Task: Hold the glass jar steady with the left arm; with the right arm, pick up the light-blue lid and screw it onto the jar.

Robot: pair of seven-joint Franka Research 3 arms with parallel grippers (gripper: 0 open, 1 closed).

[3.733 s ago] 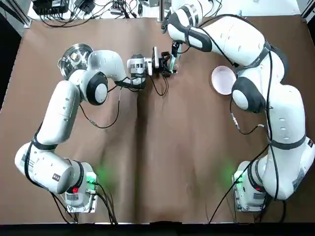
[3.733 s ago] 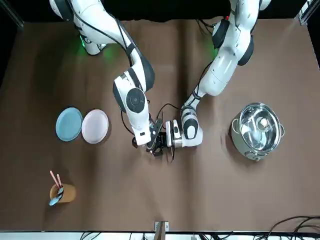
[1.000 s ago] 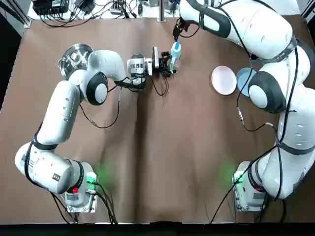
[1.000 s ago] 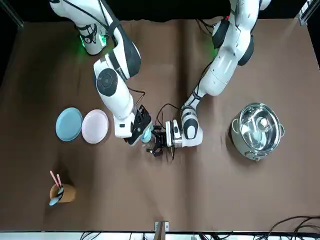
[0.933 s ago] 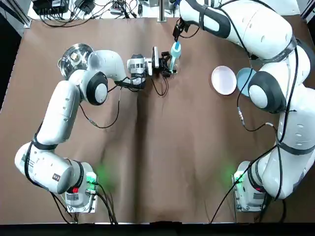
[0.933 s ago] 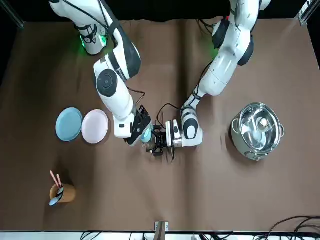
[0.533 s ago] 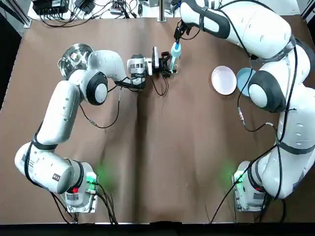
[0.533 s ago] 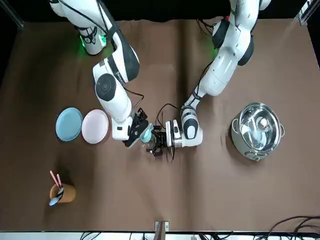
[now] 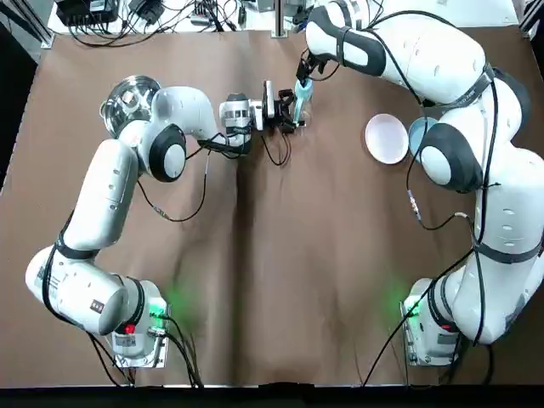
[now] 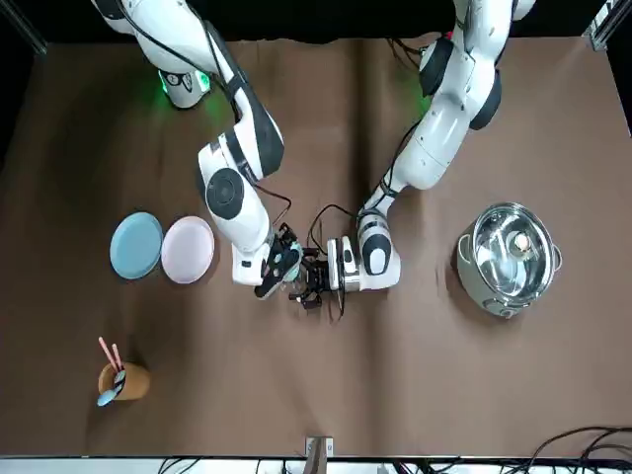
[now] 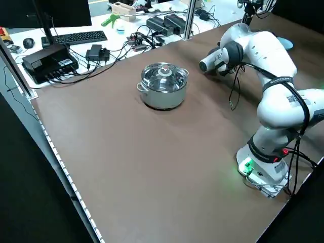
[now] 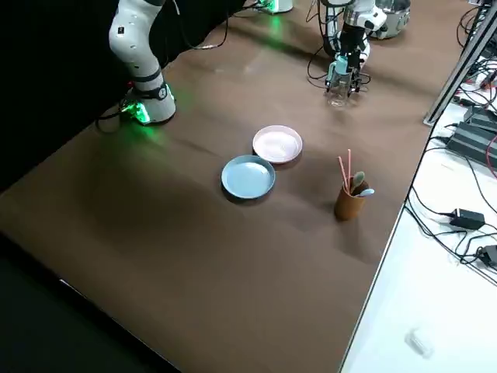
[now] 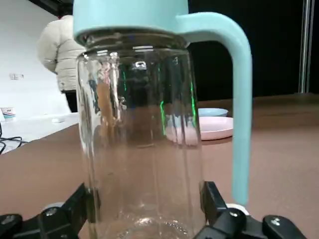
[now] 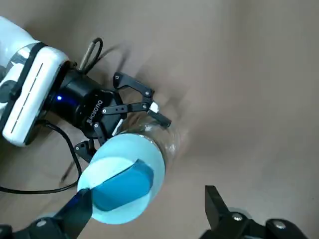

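A clear glass jar (image 13: 142, 149) stands upright at the far middle of the table, capped by the light-blue lid (image 13: 129, 15), whose handle runs down one side. My left gripper (image 9: 286, 109) lies low on the table, shut on the jar's base, with a fingertip (image 13: 67, 211) on each side of it. Seen from above, the lid (image 14: 122, 186) sits on the jar (image 9: 297, 105). My right gripper (image 14: 144, 211) hovers just above the lid, open, its fingers (image 14: 214, 201) spread wider than the lid. From across the table it (image 10: 281, 262) sits beside the jar (image 10: 295, 280).
A steel pot (image 9: 132, 98) stands at the far left. A pink plate (image 9: 386, 138) and a blue plate (image 10: 136, 245) lie at the right. A brown cup (image 10: 123, 378) with utensils stands beyond them. A person in a white coat (image 13: 57, 50) stands past the table.
My right gripper let go of the lid, which stays on the jar, drew back, then turned its wrist and closed in on the jar again. The left gripper and the jar did not move.
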